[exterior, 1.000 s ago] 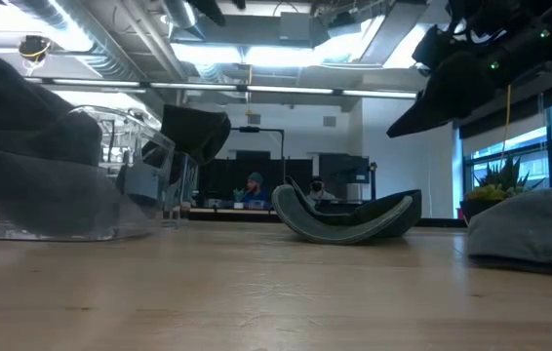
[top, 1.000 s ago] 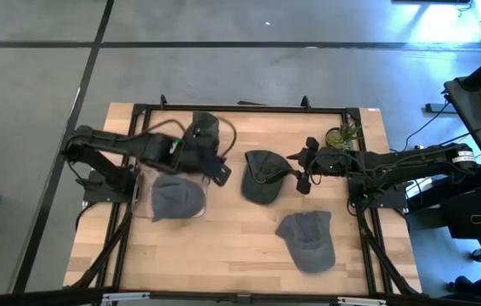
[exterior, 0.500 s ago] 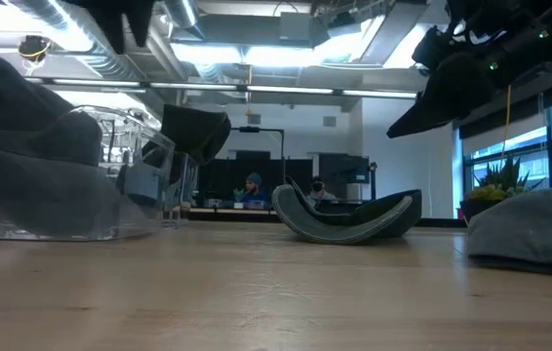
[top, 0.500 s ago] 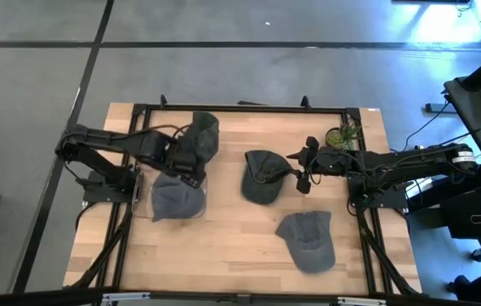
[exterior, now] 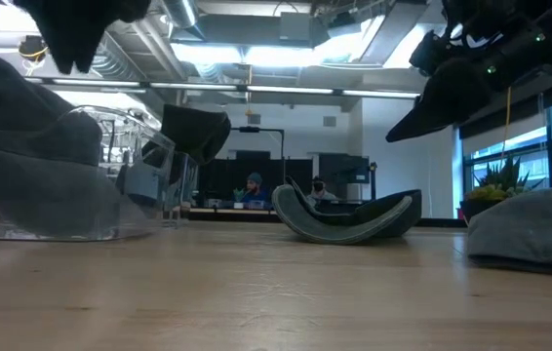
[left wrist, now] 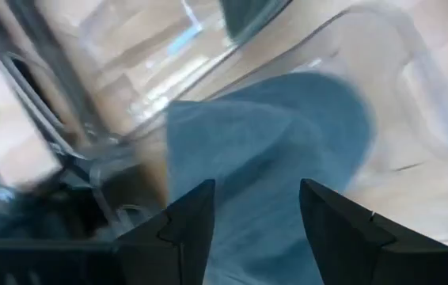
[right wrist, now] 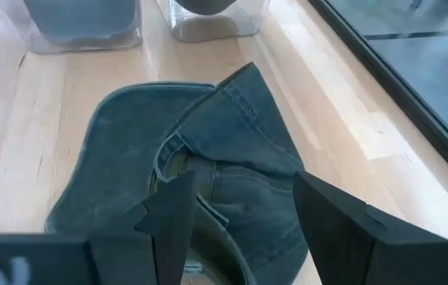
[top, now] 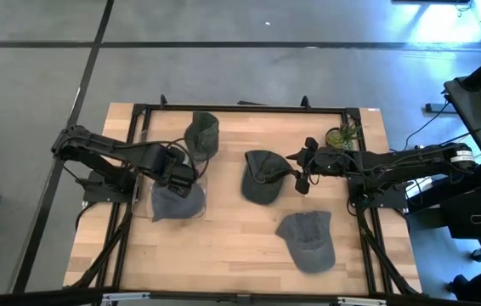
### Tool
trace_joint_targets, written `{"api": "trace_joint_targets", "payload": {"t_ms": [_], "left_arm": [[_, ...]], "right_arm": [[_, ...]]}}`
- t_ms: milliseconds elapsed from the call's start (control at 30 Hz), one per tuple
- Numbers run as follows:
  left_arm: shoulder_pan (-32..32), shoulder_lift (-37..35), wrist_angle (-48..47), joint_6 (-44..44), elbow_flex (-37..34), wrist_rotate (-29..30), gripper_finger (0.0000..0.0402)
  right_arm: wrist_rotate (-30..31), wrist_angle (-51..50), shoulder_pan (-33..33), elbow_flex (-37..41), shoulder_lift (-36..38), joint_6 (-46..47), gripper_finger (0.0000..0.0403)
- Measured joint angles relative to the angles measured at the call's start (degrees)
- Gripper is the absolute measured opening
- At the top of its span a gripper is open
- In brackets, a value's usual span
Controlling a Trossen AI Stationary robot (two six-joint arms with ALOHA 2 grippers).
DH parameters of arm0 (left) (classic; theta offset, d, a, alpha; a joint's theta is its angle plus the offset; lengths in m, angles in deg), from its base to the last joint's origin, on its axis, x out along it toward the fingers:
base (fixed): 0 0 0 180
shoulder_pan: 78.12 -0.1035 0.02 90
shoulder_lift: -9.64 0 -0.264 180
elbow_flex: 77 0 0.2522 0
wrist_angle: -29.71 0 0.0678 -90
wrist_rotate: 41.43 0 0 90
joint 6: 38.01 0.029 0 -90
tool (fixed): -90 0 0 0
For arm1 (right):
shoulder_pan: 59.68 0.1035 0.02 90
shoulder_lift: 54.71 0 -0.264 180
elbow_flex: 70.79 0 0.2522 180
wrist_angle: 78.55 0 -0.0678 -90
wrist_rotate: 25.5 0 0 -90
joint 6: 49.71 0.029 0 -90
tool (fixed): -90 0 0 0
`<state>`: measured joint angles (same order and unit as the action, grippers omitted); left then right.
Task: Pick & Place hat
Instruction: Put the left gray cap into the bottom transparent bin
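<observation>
Since earlier frame, your left gripper [top: 178, 177] has pulled back from upper hat [top: 202, 134] to above hat in clear bin [top: 177, 201].

High view: right gripper [top: 303, 167] beside upturned hat [top: 262, 176]; fourth hat [top: 307, 240] nearer front edge.

Left wrist view: fingers [left wrist: 184, 226] spread, empty, over binned hat.

Right wrist view: fingers [right wrist: 331, 215] spread, empty, above upturned hat.

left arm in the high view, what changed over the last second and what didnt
The left gripper pulled back from beside the dark hat on the far clear stand and now hovers, open and empty, over the grey hat on the near stand. The right gripper stayed open above the middle hat, and the hat at the front right did not move.
</observation>
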<state>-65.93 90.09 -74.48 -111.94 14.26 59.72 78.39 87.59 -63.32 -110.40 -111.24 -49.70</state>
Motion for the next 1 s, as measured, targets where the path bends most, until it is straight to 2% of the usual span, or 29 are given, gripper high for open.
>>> {"api": "trace_joint_targets", "payload": {"t_ms": [133, 300, 433, 533, 1000], "left_arm": [[0.45, -0.31, 0.48, 10.46, -2.35, -3.88, 0.018], [2.48, -0.29, 0.41, 28.99, -4.69, -7.04, 0.0176], [4.51, -0.29, 0.41, 40.68, -4.95, -14.08, 0.0177], [5.6, -0.29, 0.43, 40.07, -4.97, -18.66, 0.018], [15.54, 0.06, 0.49, 25.96, -5.36, -21.37, 0.018]], "right_arm": [[0.0, 0.72, 0.0, 0.0, -0.48, 1.32, 0.0211], [0.0, 1.05, 0.0, 0.0, -1.13, 3.99, 0.0211], [0.02, 1.98, 0.0, 0.0, -1.9, 4.28, 0.0211], [0.01, 2.67, 0.0, -0.02, -2.23, 5.16, 0.0211], [0.0, 10.05, 0.0, -0.02, -8.3, 7.52, 0.0211]]}}
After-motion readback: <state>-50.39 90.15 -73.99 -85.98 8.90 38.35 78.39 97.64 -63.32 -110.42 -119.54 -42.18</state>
